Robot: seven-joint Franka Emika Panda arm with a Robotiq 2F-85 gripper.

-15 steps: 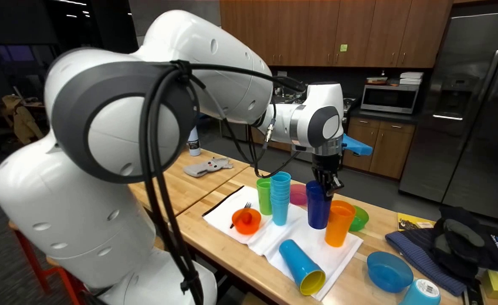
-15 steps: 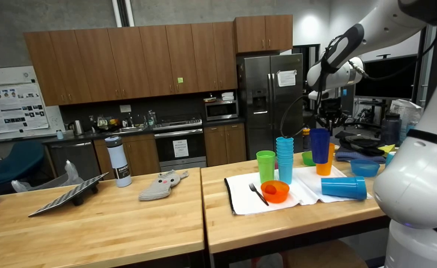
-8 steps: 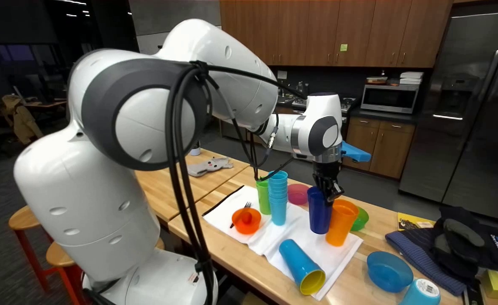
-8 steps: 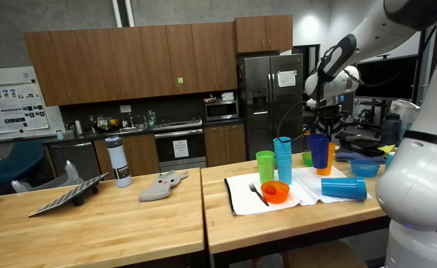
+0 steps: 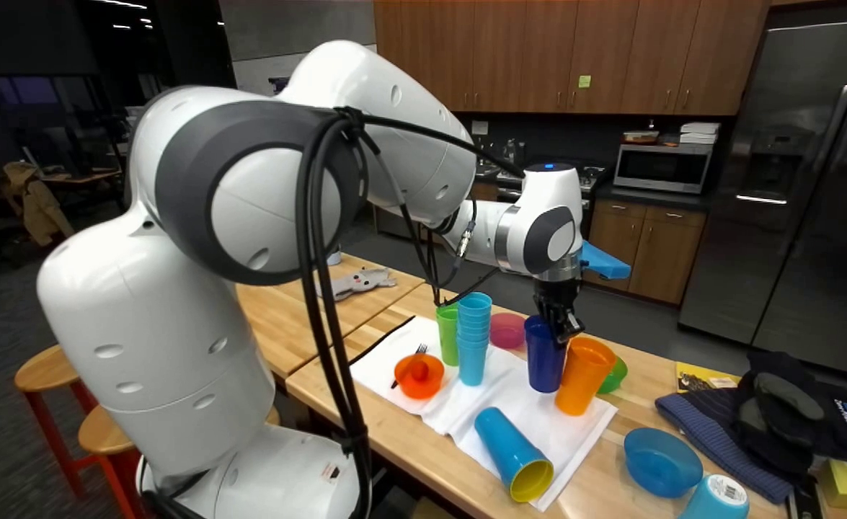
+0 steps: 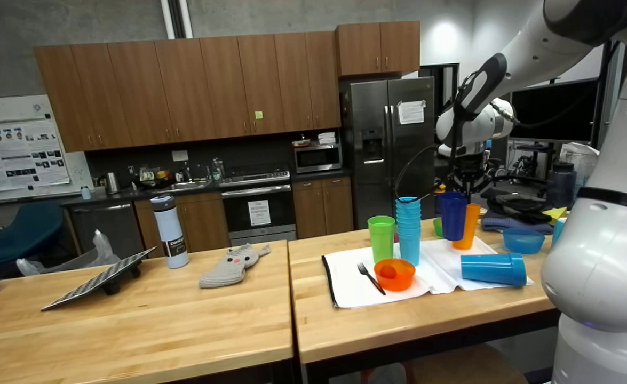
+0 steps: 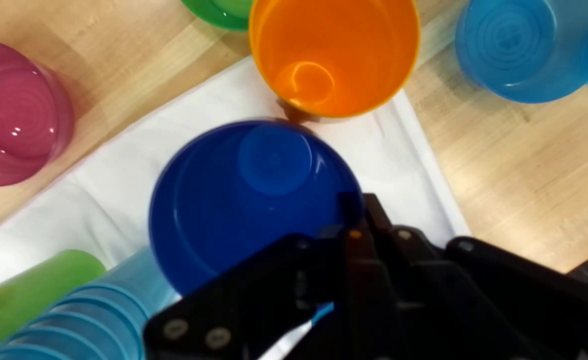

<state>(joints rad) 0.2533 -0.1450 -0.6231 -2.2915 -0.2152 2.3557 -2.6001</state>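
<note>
Dark blue cup [image 5: 544, 364] sits lower than a second ago in both exterior views, most of that drop in the first half-second. Gripper [image 7: 360, 210] has it by the rim in the wrist view: fingers pinched tight, one inside the wall, one outside, only the thin rim between. Cup is over the white cloth [image 5: 466, 414]; base touching or just above, can't tell from these angles. Orange cup [image 5: 583, 378], just right of it in both exterior views, leans more than it did, top tipped away from the dark blue one. My read: cup down near cloth height, not released, probably crowding its neighbour, so little room on that side.

Counts, left to right in an exterior view: 1 grey knitted toy [image 5: 357, 283]; 1 fork [image 6: 371, 279], beside 1 orange bowl [image 5: 423, 391] with 1 red ball [image 6: 388, 272] in it; 1 green cup [image 5: 448, 337]; 1 stack of light-blue cups [image 5: 472, 353], at least four rims showing; 1 pink bowl [image 5: 507, 331]; 1 blue cup with yellow inside [image 5: 506, 443], on its side; 1 dark blue cup; 1 orange cup; 1 green bowl [image 5: 614, 377], partly hidden; 1 blue bowl [image 5: 654, 481]; 1 loose light-blue cup [image 5: 710, 502], base showing, cut by the frame.
</note>
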